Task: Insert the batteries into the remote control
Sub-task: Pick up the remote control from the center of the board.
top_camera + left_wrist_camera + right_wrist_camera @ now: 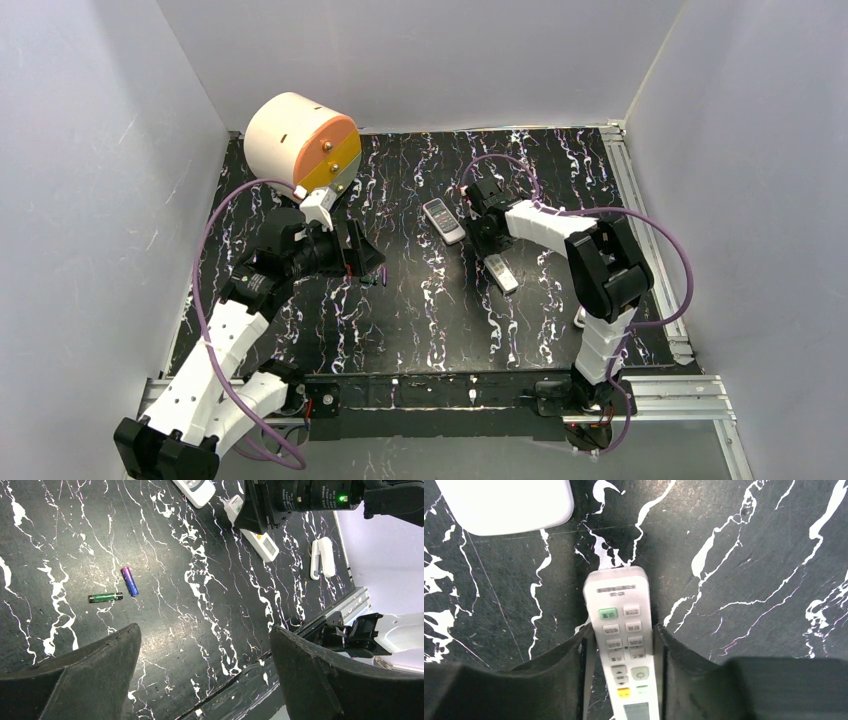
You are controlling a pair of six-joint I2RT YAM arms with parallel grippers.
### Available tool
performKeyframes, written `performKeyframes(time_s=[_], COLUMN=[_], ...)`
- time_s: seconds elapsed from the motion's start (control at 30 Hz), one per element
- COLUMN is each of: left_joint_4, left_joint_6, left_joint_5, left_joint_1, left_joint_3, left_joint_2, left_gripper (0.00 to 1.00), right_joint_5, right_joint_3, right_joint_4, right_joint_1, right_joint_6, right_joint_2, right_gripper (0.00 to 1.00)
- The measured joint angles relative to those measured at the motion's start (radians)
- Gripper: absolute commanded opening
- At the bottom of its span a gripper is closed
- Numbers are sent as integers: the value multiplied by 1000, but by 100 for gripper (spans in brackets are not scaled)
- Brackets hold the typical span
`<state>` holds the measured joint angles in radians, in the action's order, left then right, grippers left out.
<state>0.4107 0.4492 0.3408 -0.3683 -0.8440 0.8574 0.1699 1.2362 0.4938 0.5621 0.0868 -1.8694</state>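
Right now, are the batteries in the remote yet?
Not yet. Nothing looks done: the green battery and purple battery lie loose on the table. In hand: the right end effector grips a remote, buttons up. The left end effector hangs open near them. Loading is left.

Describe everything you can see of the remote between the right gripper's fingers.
The remote is a slim white plastic bar, lying flat and face up on the black marbled table. It shows a green button, grey keys, a yellow button and a small display. The right gripper's fingers press against both its long edges.
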Motion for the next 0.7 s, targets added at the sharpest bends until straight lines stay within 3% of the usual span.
performKeyframes(time_s=[0.07,0.13,0.3,0.43,0.7], left_joint_4=[1,1,0,-18,-172], left_joint_6=[-1,-3,-3,8,161], left_joint_5=[0,0,2,17,110], left_joint_1=[0,0,0,0,-2], left_joint_3=[0,0,0,0,9], left_joint_2=[2,3,2,-12,-27], left_gripper=[98,99,99,98,98], right_joint_5=[8,16,26,-19,-256], right_joint_3=[0,2,-9,-50,-142], right_joint_4=[-1,-3,-34,-96,-495], right_joint_1=[0,0,0,0,-2], right_joint_6=[3,13,40,95,466], right_joint_2=[0,0,22,150,529], right_gripper=[21,16,14,14,15])
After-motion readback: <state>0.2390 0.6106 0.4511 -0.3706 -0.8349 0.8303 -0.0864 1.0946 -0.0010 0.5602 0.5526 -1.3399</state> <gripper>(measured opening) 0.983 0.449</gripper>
